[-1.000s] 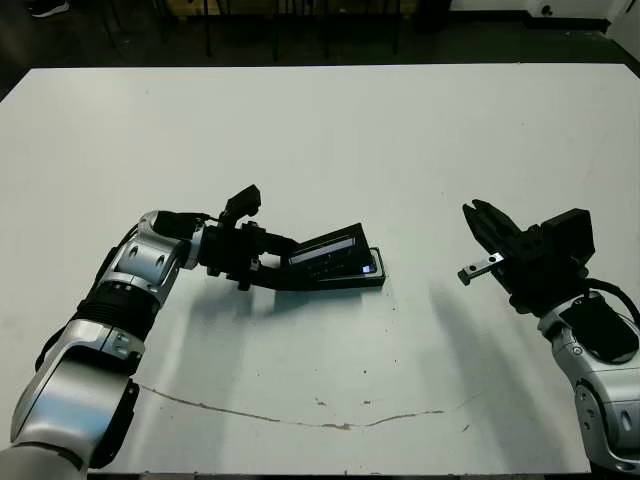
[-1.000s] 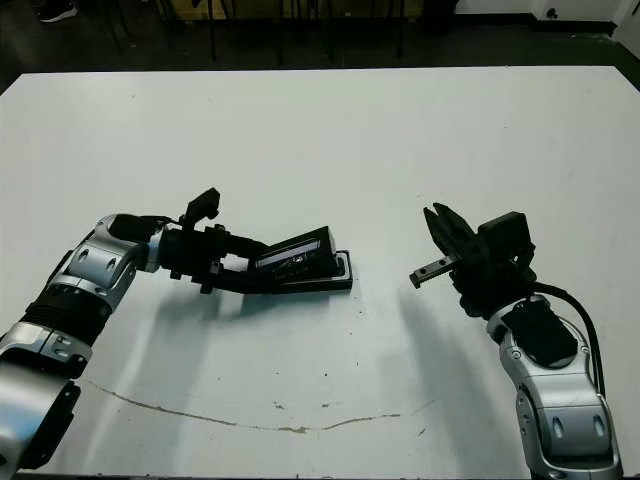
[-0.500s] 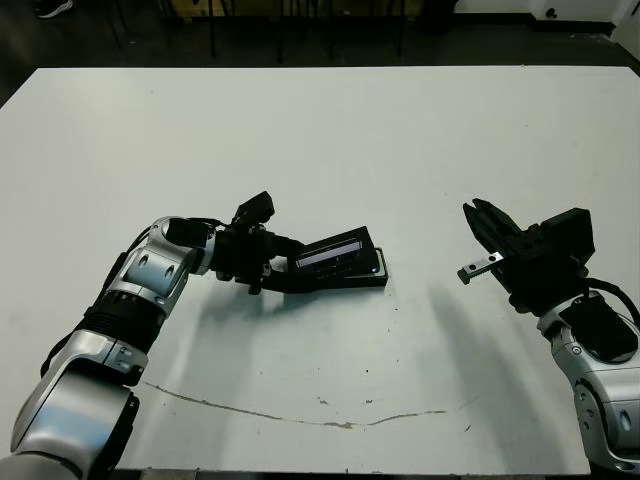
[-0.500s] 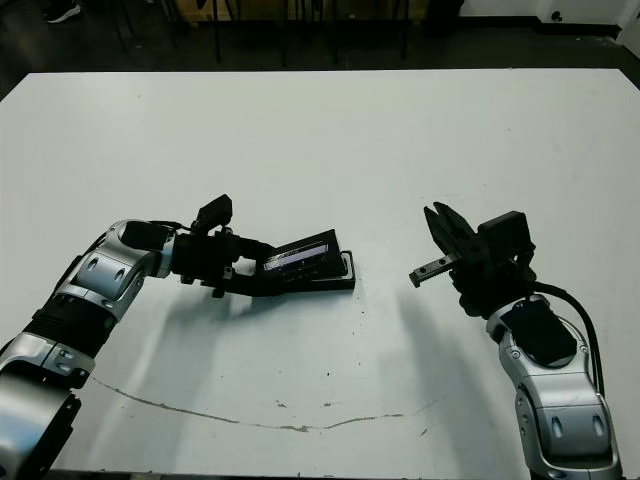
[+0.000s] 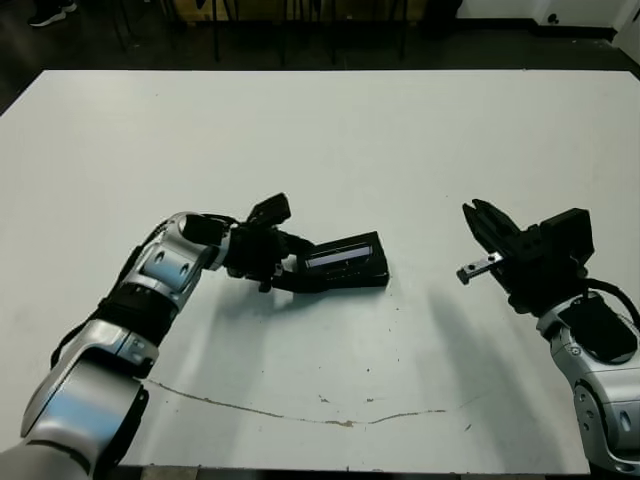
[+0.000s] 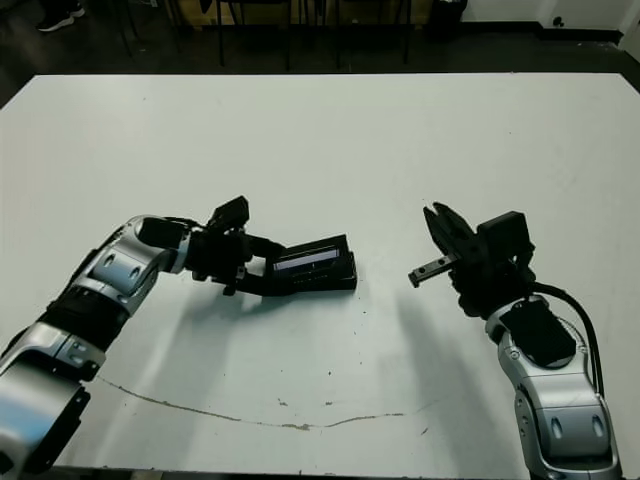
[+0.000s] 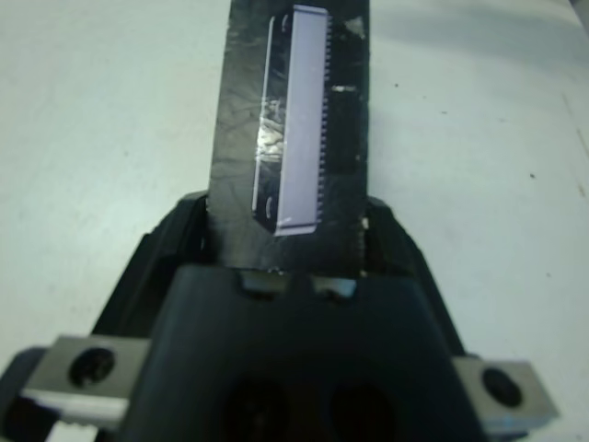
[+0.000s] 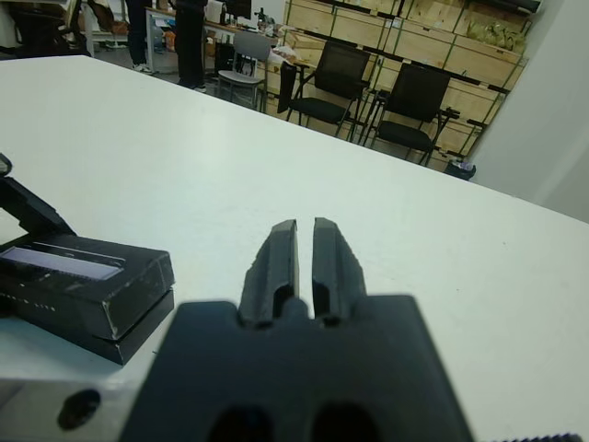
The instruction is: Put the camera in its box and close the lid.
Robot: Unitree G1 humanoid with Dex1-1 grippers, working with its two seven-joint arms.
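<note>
We see a white table point(image 5: 330, 140) with both of the robot's arms reaching in from the near edge. The left gripper point(image 5: 290, 270) lies low over the tabletop, stretched toward the middle, and its two black fingers are clamped on the near end of the lid point(image 5: 340, 261). In the left wrist view the lid point(image 7: 290, 129) runs straight out from between the fingers, one finger pressed against each long side, its pale lavender panel facing the camera.

The lid sits on top of the box point(image 6: 318, 283), which rests flat on the table just left of centre. From the right wrist view the lid point(image 8: 78, 276) appears slightly raised at one end, with a thin gap above the box point(image 8: 110, 336) below, so we judge it nearly closed, though the angle is too shallow to be sure. We cannot see the camera in any view; the lid covers the inside of the box.

The right gripper point(image 5: 478, 222) hovers above the table, well apart from the box and to its right, holding nothing. Its fingers point(image 8: 276, 262) stand almost together with only a narrow slit between them. Chairs point(image 8: 331, 83) and stacked crates stand beyond the far edge of the table.
</note>
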